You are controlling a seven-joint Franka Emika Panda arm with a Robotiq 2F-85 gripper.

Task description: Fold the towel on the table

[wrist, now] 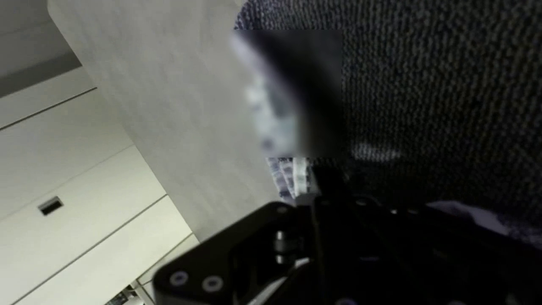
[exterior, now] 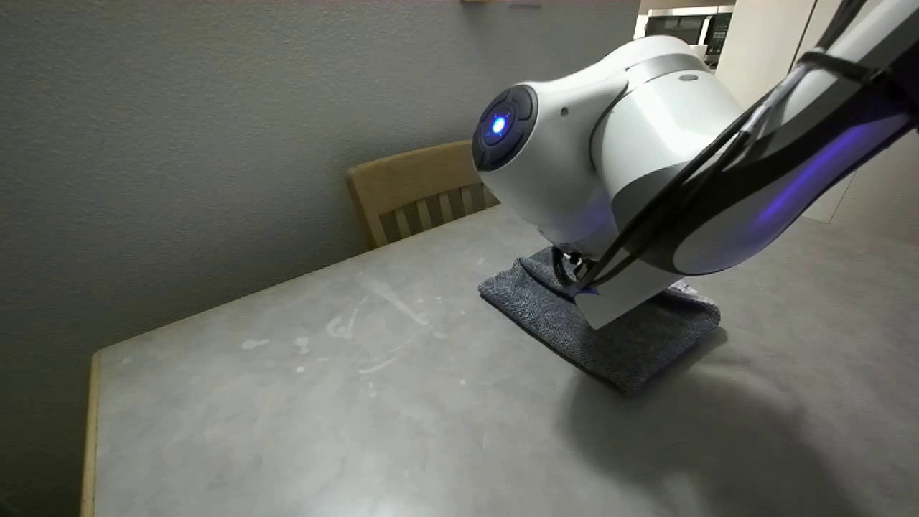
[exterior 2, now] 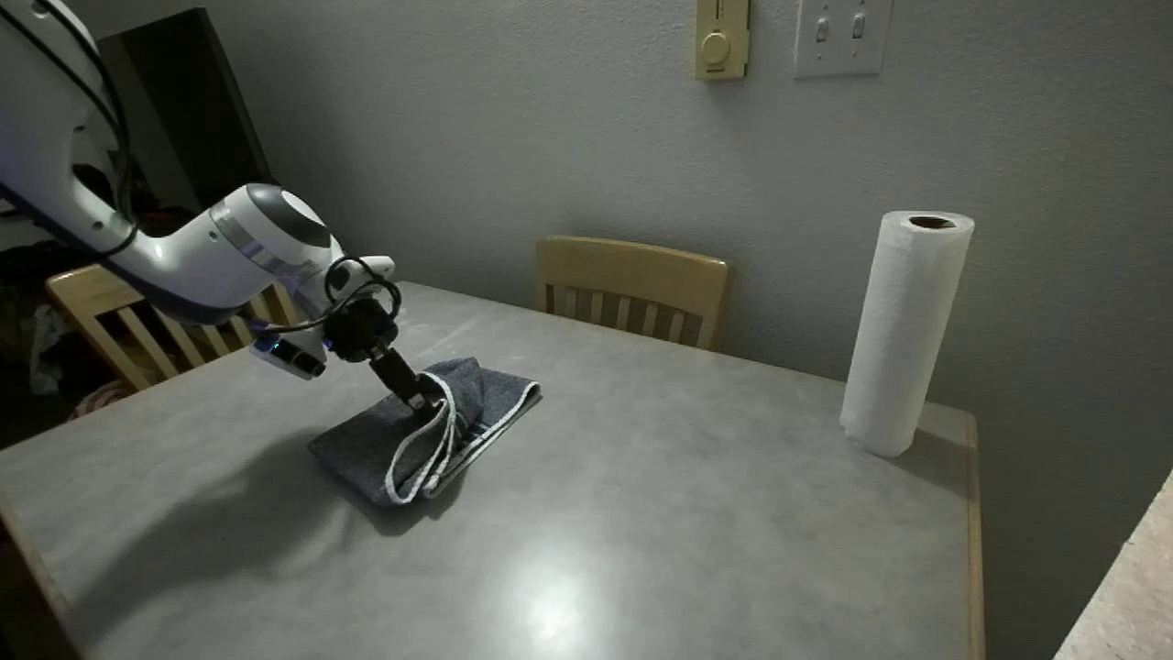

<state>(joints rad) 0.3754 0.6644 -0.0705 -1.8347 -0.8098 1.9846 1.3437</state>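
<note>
one towel [exterior 2: 362, 449] lies on the table [exterior 2: 696, 477], left of the middle of the frame in an exterior view, partly doubled over, part of its white edge rucked up into a curved loop. the gripper [exterior 2: 423, 403] slants down onto it from the upper left, jaws closed together, and seems to have a pinch of cloth at that raised edge; the wrist view is too dark and smeared to show how much is caught, though white-edged layers run right up to the tips. i take the step in hand to be a fold under way but not finished, since the layers do not line up and a corner at the upper right of the cloth pokes out uncovered. the next move likely calls for laying the pinched edge down square, opening the jaws and backing away.
</note>
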